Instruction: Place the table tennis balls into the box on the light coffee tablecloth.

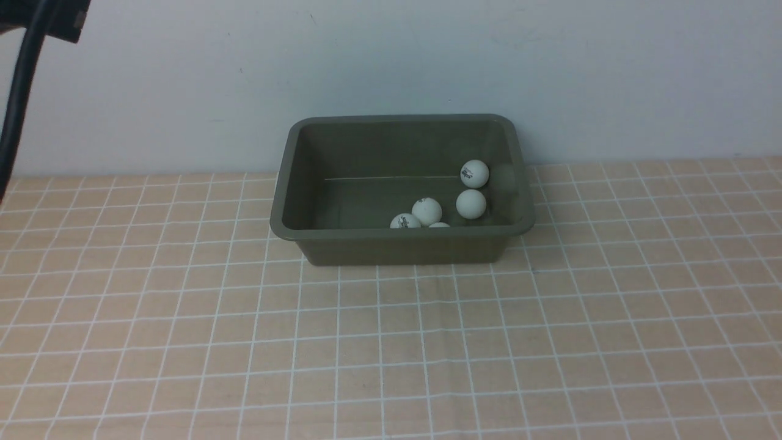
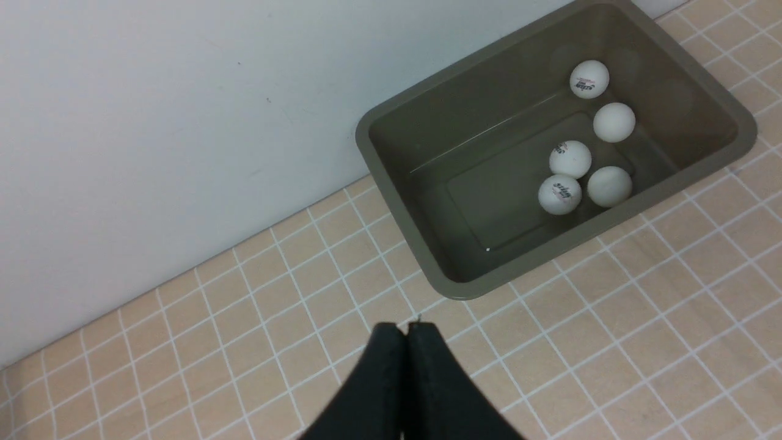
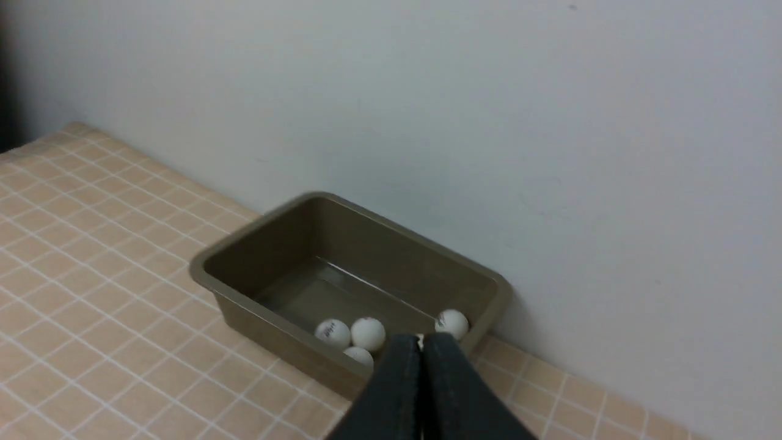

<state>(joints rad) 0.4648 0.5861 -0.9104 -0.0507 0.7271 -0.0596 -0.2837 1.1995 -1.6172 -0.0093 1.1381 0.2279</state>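
All five table tennis balls [image 2: 570, 159] lie inside the box [image 1: 403, 233], gathered toward its right end. Two sit one behind the other near the right wall and three cluster by the front wall, where the front rim hides part of two of them in the front view. The box stands on the light coffee tablecloth [image 1: 391, 342] that covers the surface. Its back rim is close to the pale wall [image 1: 391, 61], and I cannot tell whether they touch. My left end effector [image 2: 407, 333] is clenched, its fingers pressed together with nothing between them. It hangs high over the cloth, well away from the box. My right end effector [image 3: 421, 345] is clenched and empty too, off the box's right end. In its wrist view its fingers cover part of the box's nearest wall, and I count only four balls there. A black cable [image 1: 21, 91] hangs high and well to the left of the box. Open cloth spreads in front of the box and to both sides of it, while the wall shuts off the room behind it.
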